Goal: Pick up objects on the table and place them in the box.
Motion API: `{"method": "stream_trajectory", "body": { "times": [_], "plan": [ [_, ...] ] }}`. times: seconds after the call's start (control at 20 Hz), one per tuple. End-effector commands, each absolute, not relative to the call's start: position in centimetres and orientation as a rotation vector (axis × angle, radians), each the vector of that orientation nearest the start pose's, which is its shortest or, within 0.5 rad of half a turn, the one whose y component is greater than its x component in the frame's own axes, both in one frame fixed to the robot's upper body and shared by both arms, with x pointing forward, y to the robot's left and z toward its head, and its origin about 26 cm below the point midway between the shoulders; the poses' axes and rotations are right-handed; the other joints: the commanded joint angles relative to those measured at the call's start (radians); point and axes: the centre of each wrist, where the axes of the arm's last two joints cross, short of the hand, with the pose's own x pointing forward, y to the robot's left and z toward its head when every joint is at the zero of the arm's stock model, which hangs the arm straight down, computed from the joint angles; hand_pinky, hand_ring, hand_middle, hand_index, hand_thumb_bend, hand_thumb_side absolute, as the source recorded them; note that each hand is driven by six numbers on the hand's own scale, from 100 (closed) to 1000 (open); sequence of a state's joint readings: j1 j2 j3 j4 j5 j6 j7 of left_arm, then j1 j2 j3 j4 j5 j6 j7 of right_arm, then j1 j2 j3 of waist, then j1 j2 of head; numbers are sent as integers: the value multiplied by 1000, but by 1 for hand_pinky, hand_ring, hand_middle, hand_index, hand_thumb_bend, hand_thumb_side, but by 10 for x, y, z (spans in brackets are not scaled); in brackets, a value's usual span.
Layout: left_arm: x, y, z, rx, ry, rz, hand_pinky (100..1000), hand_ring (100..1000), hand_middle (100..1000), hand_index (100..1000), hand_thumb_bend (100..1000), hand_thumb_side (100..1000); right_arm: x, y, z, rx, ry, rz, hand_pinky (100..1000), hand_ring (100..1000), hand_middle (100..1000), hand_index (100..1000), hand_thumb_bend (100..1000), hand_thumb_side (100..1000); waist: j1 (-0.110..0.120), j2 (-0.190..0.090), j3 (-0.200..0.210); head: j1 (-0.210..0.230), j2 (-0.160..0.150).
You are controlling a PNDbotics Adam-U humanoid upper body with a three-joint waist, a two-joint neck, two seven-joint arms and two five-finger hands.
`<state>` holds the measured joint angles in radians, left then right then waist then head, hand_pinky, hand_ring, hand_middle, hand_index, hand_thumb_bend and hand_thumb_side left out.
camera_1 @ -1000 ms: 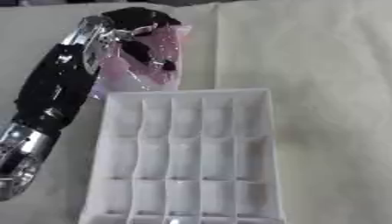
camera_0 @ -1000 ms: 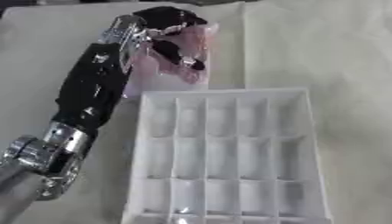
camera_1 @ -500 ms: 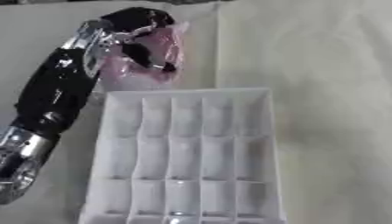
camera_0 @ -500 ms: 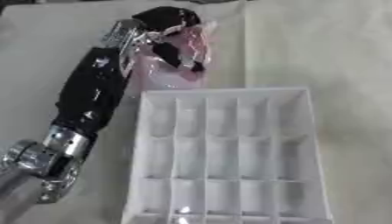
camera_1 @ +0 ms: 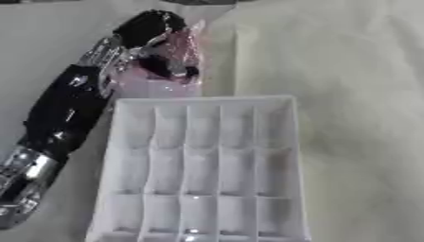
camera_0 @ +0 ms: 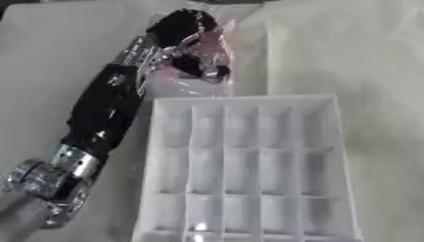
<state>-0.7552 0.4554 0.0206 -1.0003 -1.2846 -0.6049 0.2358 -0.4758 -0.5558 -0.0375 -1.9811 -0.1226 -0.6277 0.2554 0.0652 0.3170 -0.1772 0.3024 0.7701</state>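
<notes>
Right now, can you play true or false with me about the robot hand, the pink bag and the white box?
1. The left robot hand is curled round the pink bag. True.
2. The pink bag is already inside the white box. False: it lies on the table just beyond the box.
3. The box has many little compartments. True.
4. The compartments are full of toys. False: they look empty.
5. The right robot hand is helping. False: it is not in view.

Black and silver robot arm

The left hand is glossy black with silver metal links at the wrist. The forearm is a smooth black shell, ending in a ribbed, shiny silver joint near the elbow.
</notes>
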Motion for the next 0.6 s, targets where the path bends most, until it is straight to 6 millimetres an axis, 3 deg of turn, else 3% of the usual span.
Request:
{"method": "stream_trajectory", "body": {
  "times": [0.05,0.1,0.4,0.6],
  "plan": [
    [447,336,134,-1566,2442,2005,100,100,100,100,731,100,303,-285,283,79,2979,-1088,669,772,815,795,100,888,-4,-8,1,-4,0],
    [447,336,136,-1562,2454,1965,100,100,100,100,763,100,303,-285,283,80,2980,-1088,669,772,815,795,100,888,-4,-9,2,-4,0],
    [444,345,152,-1552,2393,1870,100,100,100,100,759,100,303,-285,282,81,2986,-1092,663,771,814,794,100,884,0,-13,6,-7,0],
    [439,359,178,-1575,2296,1791,100,100,100,111,754,100,303,-286,282,83,2990,-1098,662,770,813,794,100,884,3,-17,10,-14,0]
  ]
}}
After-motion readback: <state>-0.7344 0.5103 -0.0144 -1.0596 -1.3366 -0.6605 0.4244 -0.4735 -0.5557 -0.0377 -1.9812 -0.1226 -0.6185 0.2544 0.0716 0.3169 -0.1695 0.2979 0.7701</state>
